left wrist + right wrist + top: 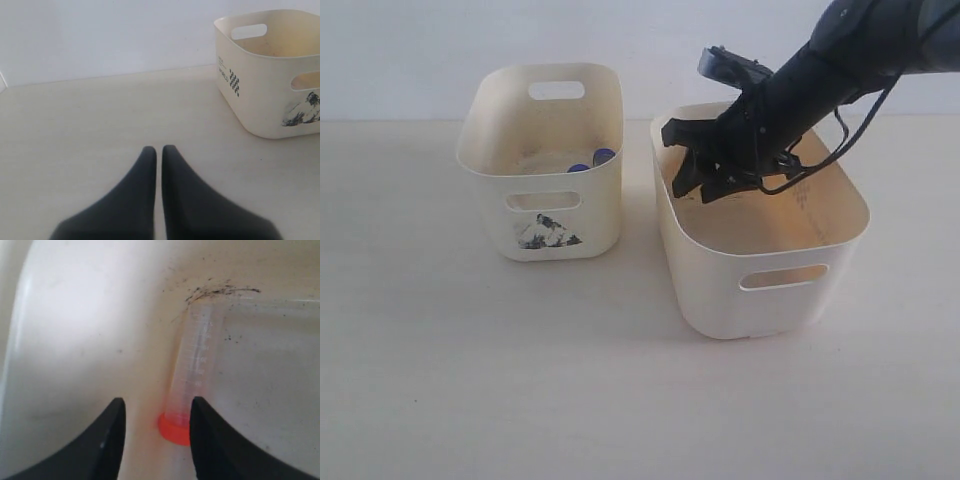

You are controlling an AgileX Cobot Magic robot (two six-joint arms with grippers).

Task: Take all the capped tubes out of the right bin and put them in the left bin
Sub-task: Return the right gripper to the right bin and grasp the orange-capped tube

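Note:
My right gripper (705, 185) reaches down into the larger right bin (775, 300) near its left wall. In the right wrist view it (156, 407) stands open over the orange-red-capped tube (192, 370), which lies on the bin floor along the wall; the orange-red cap (175, 429) sits between the fingers, close to one of them. Two blue caps (593, 161) of tubes show inside the smaller left bin (545, 215), which has a black picture on its front. My left gripper (159, 148) is shut and empty over the table, with the left bin (260, 95) off to one side.
The two bins stand side by side on a pale table (470, 380) with a narrow gap between them. A white wall runs behind. Black scuff marks (220, 290) streak the right bin's inner corner.

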